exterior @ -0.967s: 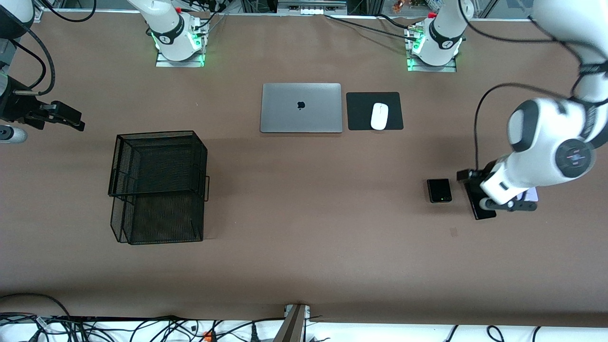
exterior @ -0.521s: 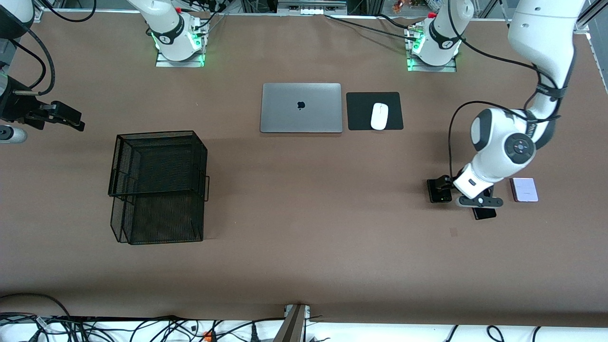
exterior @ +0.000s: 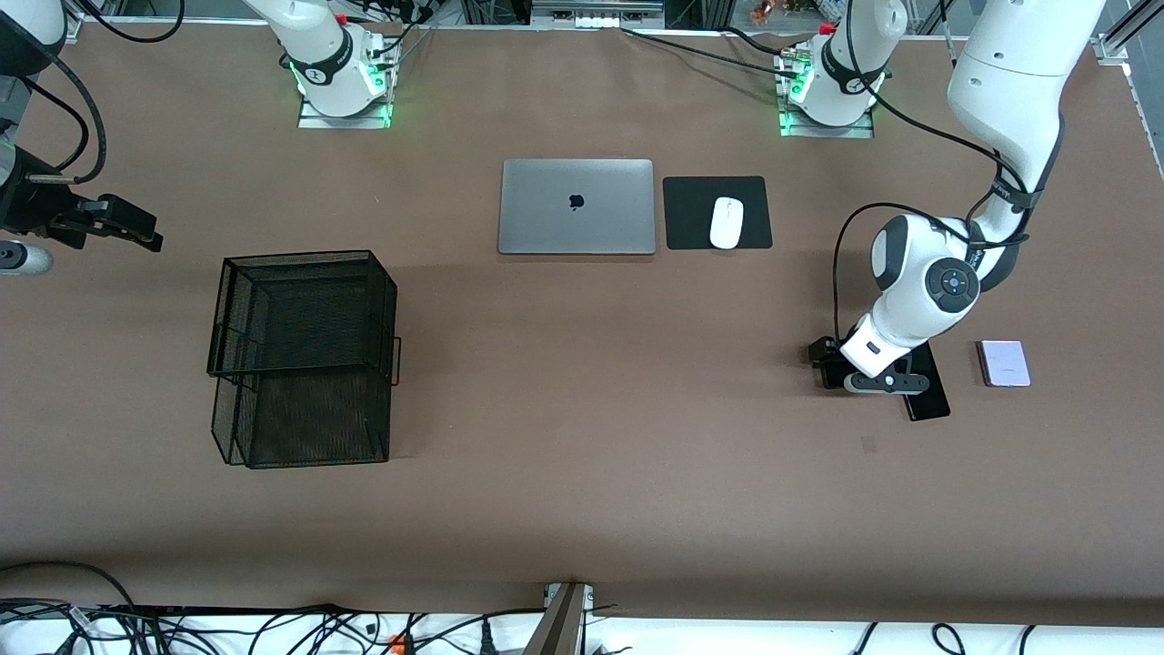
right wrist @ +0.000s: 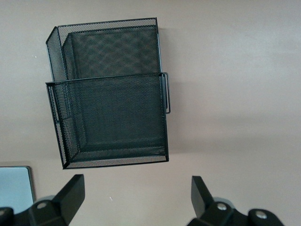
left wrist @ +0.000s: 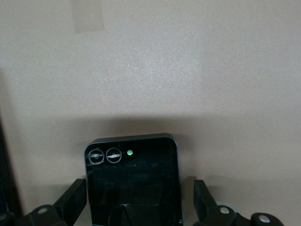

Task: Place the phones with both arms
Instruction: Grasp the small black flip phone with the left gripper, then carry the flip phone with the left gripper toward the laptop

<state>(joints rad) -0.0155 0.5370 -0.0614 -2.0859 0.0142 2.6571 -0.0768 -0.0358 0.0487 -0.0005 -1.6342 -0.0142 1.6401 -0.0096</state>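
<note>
black squarish flip phone [left wrist: 133, 183], two lenses, lies between the spread left claw [left wrist: 139, 207] fingers.

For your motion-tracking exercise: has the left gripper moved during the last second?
Yes. The left gripper has shifted away from the lilac phone, passing over the long black phone, and is now open above the small black phone.

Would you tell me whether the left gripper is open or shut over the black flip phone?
Open. The left gripper has its fingers spread to either side of the black flip phone, not touching it.
</note>
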